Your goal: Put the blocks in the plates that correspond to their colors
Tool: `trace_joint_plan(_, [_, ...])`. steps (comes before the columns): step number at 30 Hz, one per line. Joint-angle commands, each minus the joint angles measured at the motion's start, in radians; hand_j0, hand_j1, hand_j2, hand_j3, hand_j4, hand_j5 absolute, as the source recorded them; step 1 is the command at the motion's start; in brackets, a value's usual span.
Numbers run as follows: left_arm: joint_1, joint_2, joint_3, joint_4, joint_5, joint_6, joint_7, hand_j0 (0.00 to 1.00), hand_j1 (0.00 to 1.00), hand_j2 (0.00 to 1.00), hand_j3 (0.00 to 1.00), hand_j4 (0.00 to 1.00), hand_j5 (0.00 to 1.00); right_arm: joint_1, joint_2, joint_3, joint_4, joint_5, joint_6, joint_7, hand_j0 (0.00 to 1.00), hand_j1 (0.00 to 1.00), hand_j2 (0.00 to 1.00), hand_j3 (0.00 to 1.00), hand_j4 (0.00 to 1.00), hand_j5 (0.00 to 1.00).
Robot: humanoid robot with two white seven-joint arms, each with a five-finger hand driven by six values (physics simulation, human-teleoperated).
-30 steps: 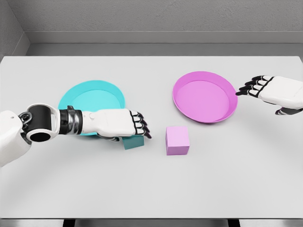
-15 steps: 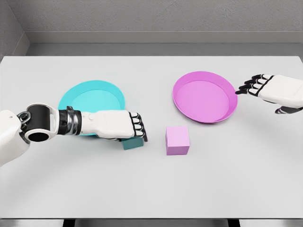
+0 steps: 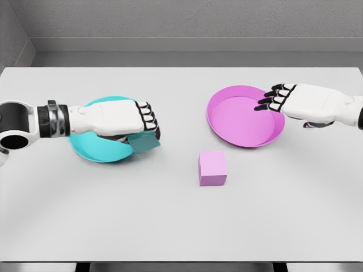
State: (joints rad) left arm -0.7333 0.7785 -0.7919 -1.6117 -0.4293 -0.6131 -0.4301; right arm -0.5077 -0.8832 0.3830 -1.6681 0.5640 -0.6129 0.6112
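- Grey walls close in behind a pale grey bench [image 3: 181, 226] that fills most of the head view.
- On the left of the bench sits a cyan plate [image 3: 99, 148], round and shallow. Much of it is covered by the left hand and arm, and the parts of its inside that show hold nothing.
- On the right sits a pink plate [image 3: 244, 122], also round with a low rim. Nothing lies in it.
- The teal block [image 3: 144, 143] is a small dark teal cube, tilted, with its top hidden under the fingers. It hangs at the right edge of the cyan plate, partly over the rim and partly over the bench.
- The left hand [image 3: 127, 122] is curled down around the teal block, black-tipped fingers over its top, its arm reaching in across the cyan plate.
- The pink block [image 3: 212, 168] is a light pink cube standing flat on the bench, just in front of the pink plate and apart from it, well clear of both hands.
- The right hand [image 3: 298, 102] is over the far right rim of the pink plate, fingers loosely bent and gripping nothing.
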Motion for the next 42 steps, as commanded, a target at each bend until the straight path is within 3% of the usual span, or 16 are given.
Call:
trace_joint_plan(1, [0.0,0.027,0.049,0.027,0.044,0.002,0.001,0.44,0.44,0.44,0.44,0.44,0.44,-0.003,0.006,0.062,-0.004,0.007,0.002,0.0,1.0,1.0,1.0,1.0,1.0,1.0])
trace_joint_plan(6, [0.0,0.031,0.086,0.157,0.041,0.002,-0.001,0.45,0.45,0.45,0.45,0.45,0.45,-0.083,0.041,0.194,-0.021,0.019,0.002,0.0,1.0,1.0,1.0,1.0,1.0,1.0])
trace_joint_plan(13, [0.002,0.03,0.074,0.216,0.012,0.002,-0.004,0.49,0.49,0.49,0.49,0.49,0.49,-0.098,0.061,0.247,-0.088,0.045,0.002,0.0,1.0,1.0,1.0,1.0,1.0,1.0])
trace_joint_plan(16, [0.002,0.03,0.074,0.23,0.012,0.002,-0.004,0.68,0.68,0.68,0.68,0.68,0.68,-0.11,0.086,0.258,-0.088,0.045,0.002,0.0,1.0,1.0,1.0,1.0,1.0,1.0])
trace_joint_plan(18, [0.002,0.024,0.074,0.233,0.015,0.002,-0.003,0.93,0.93,0.93,0.93,0.93,0.93,-0.117,0.099,0.264,-0.088,0.045,0.002,0.0,1.0,1.0,1.0,1.0,1.0,1.0])
trace_joint_plan(20, [0.002,0.021,0.074,0.233,0.018,0.002,-0.003,1.0,1.0,1.0,1.0,1.0,1.0,-0.133,0.105,0.292,-0.09,0.045,0.002,0.0,1.0,1.0,1.0,1.0,1.0,1.0])
trace_joint_plan(30, [0.002,0.024,0.077,0.24,0.024,0.002,-0.001,1.0,1.0,1.0,1.0,1.0,1.0,-0.152,0.152,0.359,-0.091,0.046,0.002,0.0,1.0,1.0,1.0,1.0,1.0,1.0])
trace_joint_plan(34, [0.003,0.03,0.083,0.335,0.027,0.002,0.001,1.0,1.0,1.0,1.0,1.0,1.0,-0.153,0.152,0.375,-0.091,0.051,0.002,0.0,1.0,1.0,1.0,1.0,1.0,1.0])
trace_joint_plan(37, [0.006,0.102,0.103,0.354,0.104,0.002,0.001,1.0,1.0,1.0,1.0,1.0,1.0,-0.155,0.152,0.404,-0.091,0.053,0.002,0.0,1.0,1.0,1.0,1.0,1.0,1.0])
trace_joint_plan(42, [0.011,0.111,0.103,0.395,0.107,0.002,0.001,1.0,1.0,1.0,1.0,1.0,1.0,-0.155,0.152,0.425,-0.091,0.076,0.002,0.0,1.0,1.0,1.0,1.0,1.0,1.0])
